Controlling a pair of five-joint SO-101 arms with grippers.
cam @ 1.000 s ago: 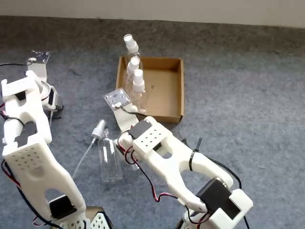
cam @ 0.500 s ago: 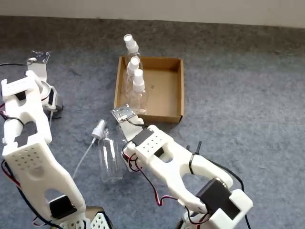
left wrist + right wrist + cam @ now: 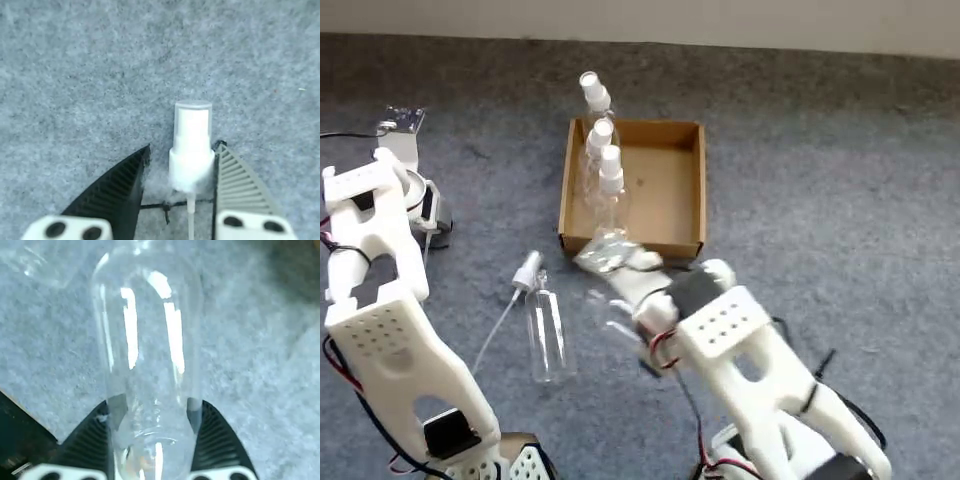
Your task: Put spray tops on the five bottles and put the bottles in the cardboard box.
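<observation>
the right gripper (image 3: 154,407) is nearly closed on a clear uncapped bottle (image 3: 150,340), both fingers pressed to its sides, the bottle reaching out ahead of the hand above the grey carpet (image 3: 840,200). the left gripper (image 3: 183,148) is narrowed onto a white spray top (image 3: 192,130). 1 finger touches its collar, the other sits just beside it, and the thin tube runs back between the fingers toward the wrist. just beyond the right gripper stands the cardboard box (image 3: 700,180), and in it are 3 capped bottles (image 3: 611,170) leaning along the wall nearest the left arm, the farthest poking out over the rim. beside the right gripper, on the side toward the left arm, a second bare bottle (image 3: 546,335) lies on the carpet with a loose spray top (image 3: 527,270) at its neck end. by my reckoning 3 of 5 are finished. what is left is 2 bottles to cap and box, and the pair now held in the 2 hands looks like the next to be joined.
</observation>
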